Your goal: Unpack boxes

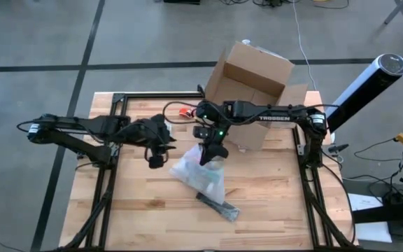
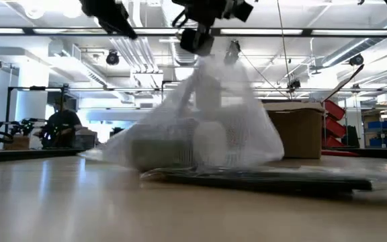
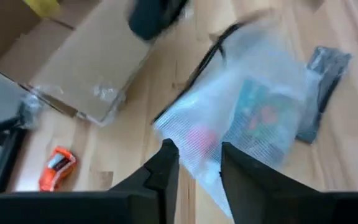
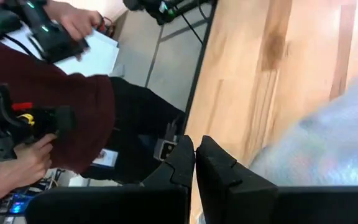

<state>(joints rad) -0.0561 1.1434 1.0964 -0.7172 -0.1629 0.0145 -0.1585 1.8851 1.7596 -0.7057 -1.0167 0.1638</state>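
Cardboard box (image 1: 247,84) sits at the upper middle of the overhead picture, on the far edge of the wooden table (image 1: 278,203), its flaps standing open and its lower side partly behind the right arm. In the level view it shows as a brown block (image 2: 301,131) at the right, behind the bag.

Right gripper (image 1: 209,155) hangs near the centre of the overhead picture, its fingers pressed together; it seems to pinch the top of a translucent plastic bag (image 1: 203,175), which rises to a peak under it in the level view (image 2: 200,128), though I cannot see the contact itself clearly. The bag's lower part rests on the table, with greenish and pale contents showing through.

Left gripper (image 1: 157,158) is just left of the bag, centre-left in the overhead picture. Its fingers (image 3: 166,171) stand a little apart in its wrist picture, with nothing between them, and the bag lies just beyond their tips.

Below the bag, lower centre of the overhead picture, lies a flat dark packet (image 1: 219,206), touching the bag's edge. A small orange-red packet lies on the table just left of the box. A person in a dark red sleeve (image 4: 61,106) stands beyond the table edge, upper left of the right wrist picture.
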